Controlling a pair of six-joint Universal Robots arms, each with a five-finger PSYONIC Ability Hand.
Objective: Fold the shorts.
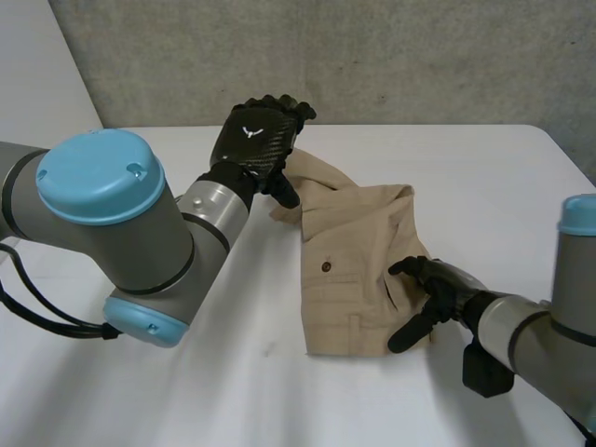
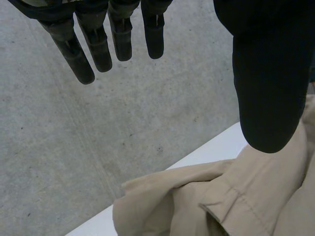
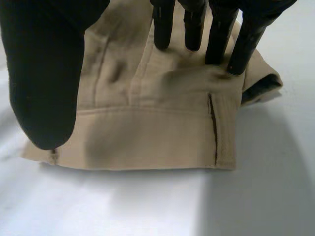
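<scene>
Grey concrete wall (image 1: pixel 419 56) stands behind a white table (image 1: pixel 484 186), and on this table lie the beige shorts (image 1: pixel 349 251), a little to the right of the middle, with the waistband (image 1: pixel 349 340) toward the robot. In the head view the near part of the shorts lies flat, with a small dark button (image 1: pixel 325 266) on it, while the far end is bunched and rises toward the left robot hand (image 1: pixel 256 140). This hand is raised above the far end of the cloth, at the end of the left arm (image 1: pixel 102 214). The head view shows mostly its back. The left wrist view shows that its fingers (image 2: pixel 78 54) are straight and spread away from the thumb (image 2: pixel 268 88), with nothing between them. The crumpled cloth lies under the thumb, but it is not possible to tell if the thumb touches it. The right robot hand (image 1: pixel 438 293) is at the near right side of the shorts. The head view gives it from the side. The right wrist view shows that its straight fingers (image 3: pixel 236 44) rest with their tips on the cloth just above the waistband, and its thumb (image 3: pixel 44 83) stands apart from them over the other end of the band. It is spread, not pinching.
</scene>
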